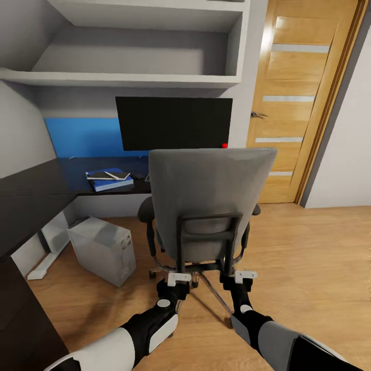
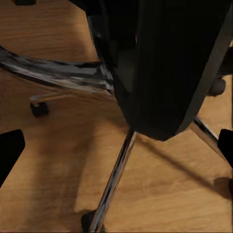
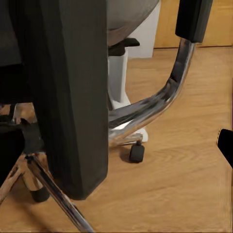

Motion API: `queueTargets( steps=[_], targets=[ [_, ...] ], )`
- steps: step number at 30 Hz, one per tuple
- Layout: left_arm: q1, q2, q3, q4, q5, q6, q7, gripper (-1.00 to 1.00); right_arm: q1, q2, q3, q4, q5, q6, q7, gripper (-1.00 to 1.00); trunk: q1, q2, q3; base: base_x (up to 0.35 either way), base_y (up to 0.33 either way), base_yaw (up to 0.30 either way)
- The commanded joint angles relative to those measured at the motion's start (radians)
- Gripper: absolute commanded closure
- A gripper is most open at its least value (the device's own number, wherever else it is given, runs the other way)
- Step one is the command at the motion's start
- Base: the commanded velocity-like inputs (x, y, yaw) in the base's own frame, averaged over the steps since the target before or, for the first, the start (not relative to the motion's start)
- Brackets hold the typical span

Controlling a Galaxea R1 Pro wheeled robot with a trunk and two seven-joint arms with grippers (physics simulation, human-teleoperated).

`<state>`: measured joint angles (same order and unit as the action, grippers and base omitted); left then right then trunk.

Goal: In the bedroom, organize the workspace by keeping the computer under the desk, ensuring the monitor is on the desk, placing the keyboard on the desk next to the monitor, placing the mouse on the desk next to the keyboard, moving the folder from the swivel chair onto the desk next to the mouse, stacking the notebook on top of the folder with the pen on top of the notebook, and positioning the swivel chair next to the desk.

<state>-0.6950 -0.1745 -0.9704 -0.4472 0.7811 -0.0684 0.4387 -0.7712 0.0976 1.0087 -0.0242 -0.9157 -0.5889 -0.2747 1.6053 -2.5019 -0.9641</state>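
The grey swivel chair [image 1: 211,201] stands with its back to me, in front of the black desk [image 1: 36,190]. Both of my grippers are low at the chair's black back frame. The left gripper [image 1: 179,281] [image 2: 116,145] is open, its fingertips [image 2: 9,153] wide apart on either side of the frame's post. The right gripper [image 1: 243,278] is open beside the other post, with both fingertips [image 3: 225,145] showing. The black monitor [image 1: 173,123] stands on the desk. The blue folder [image 1: 110,181] lies there with the dark notebook [image 1: 105,175] on top. The grey computer [image 1: 103,250] sits on the floor by the desk.
A bright blue panel [image 1: 85,136] backs the desk, and grey shelves [image 1: 123,77] hang above it. A wooden door [image 1: 301,103] is at the right. The chair's chrome legs [image 2: 114,179] and casters [image 3: 137,153] spread over the wood floor [image 1: 309,268].
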Motion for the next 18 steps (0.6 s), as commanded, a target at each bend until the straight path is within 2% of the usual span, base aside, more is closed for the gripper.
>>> queueTargets(
  steps=[1,9,16,17,18],
  targets=[
    [-0.001,0.000,-0.008,0.001,0.010,-0.007,0.006,-1.00,0.000,0.000,0.001,0.001,-0.008,-0.002,-0.009,-1.00,-0.001,0.000,-0.001,-0.323,0.000,0.000],
    [-0.001,0.000,-0.006,0.001,0.015,-0.007,0.006,-1.00,0.000,-0.001,0.001,0.004,-0.008,-0.002,-0.009,-1.00,-0.001,0.000,-0.001,-0.334,0.000,0.000],
    [-0.001,0.000,0.000,0.002,0.043,-0.008,0.006,-1.00,0.000,-0.003,-0.002,0.025,-0.012,-0.002,-0.012,-1.00,-0.004,0.001,0.026,-0.091,0.000,0.000],
    [-0.001,0.000,-0.002,0.056,0.139,-0.009,0.005,-1.00,0.059,-0.054,-0.001,0.046,-0.017,-0.001,-0.014,-1.00,-0.004,0.001,0.030,-0.003,0.000,0.000],
    [-0.001,0.000,-0.002,0.068,0.142,-0.009,0.005,-1.00,0.071,-0.059,-0.001,0.046,-0.017,-0.001,-0.014,-1.00,-0.005,0.002,0.034,-0.002,0.000,0.000]
  ],
)
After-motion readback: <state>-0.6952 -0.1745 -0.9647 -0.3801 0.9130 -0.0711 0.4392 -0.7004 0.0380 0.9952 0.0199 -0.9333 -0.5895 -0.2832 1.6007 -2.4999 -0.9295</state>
